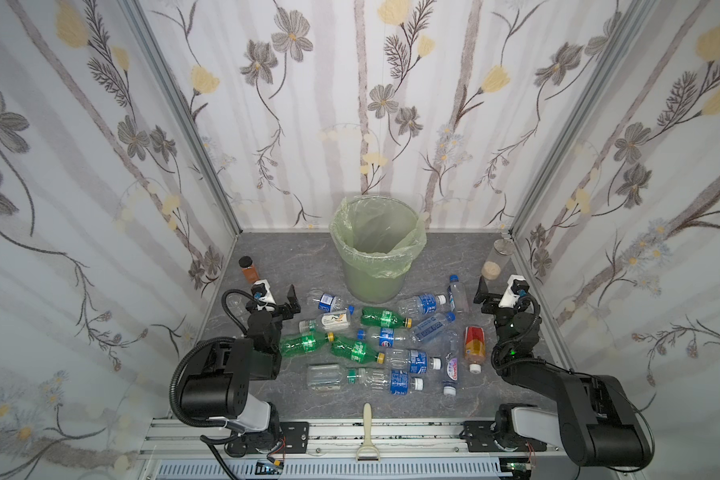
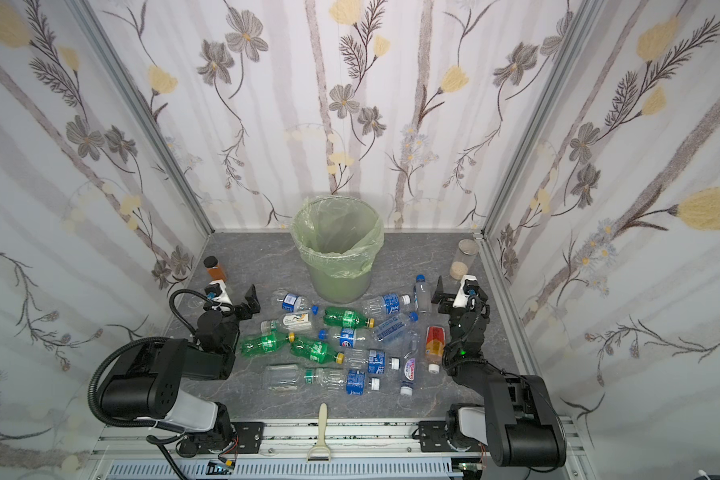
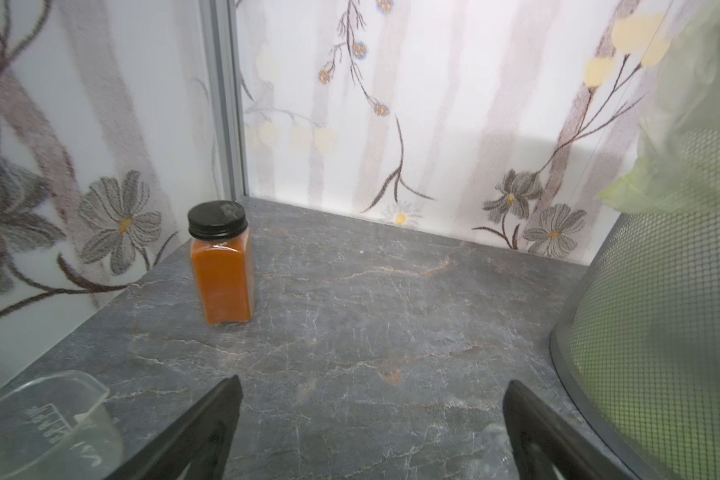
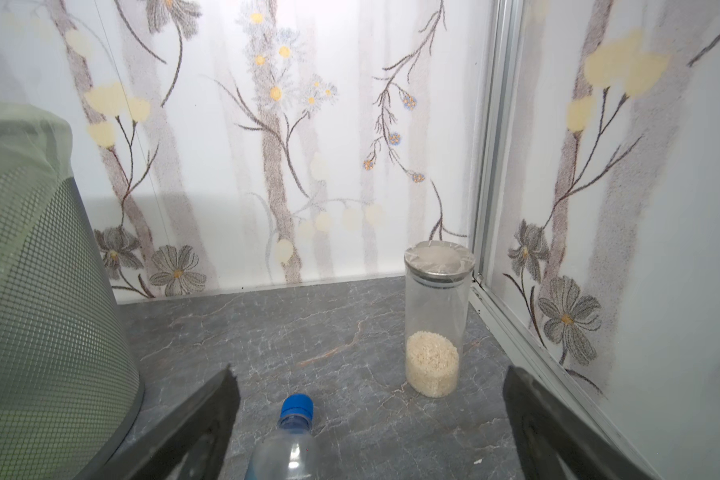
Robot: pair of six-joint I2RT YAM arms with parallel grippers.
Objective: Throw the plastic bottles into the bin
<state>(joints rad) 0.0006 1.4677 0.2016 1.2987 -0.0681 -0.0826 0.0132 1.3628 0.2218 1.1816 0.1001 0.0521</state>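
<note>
The bin (image 1: 395,276), lined with a pale green bag, stands at the back middle of the grey floor in both top views (image 2: 352,276). Several plastic bottles lie in front of it: green ones (image 1: 383,318), clear blue-labelled ones (image 1: 422,305) and a red-orange labelled one (image 1: 474,343). My left gripper (image 1: 279,301) hovers open and empty left of the pile, facing bare floor in the left wrist view (image 3: 373,382), with the bin's wall (image 3: 661,332) beside it. My right gripper (image 1: 497,293) is open and empty; a blue-capped bottle (image 4: 287,440) lies below its fingers (image 4: 371,372).
An amber jar with a black lid (image 3: 221,270) stands at the back left and a clear measuring cup (image 3: 46,419) lies near it. A tall clear cylinder with rice (image 4: 433,324) stands in the back right corner. A beige-handled peeler (image 1: 367,428) lies on the front rail. Walls enclose three sides.
</note>
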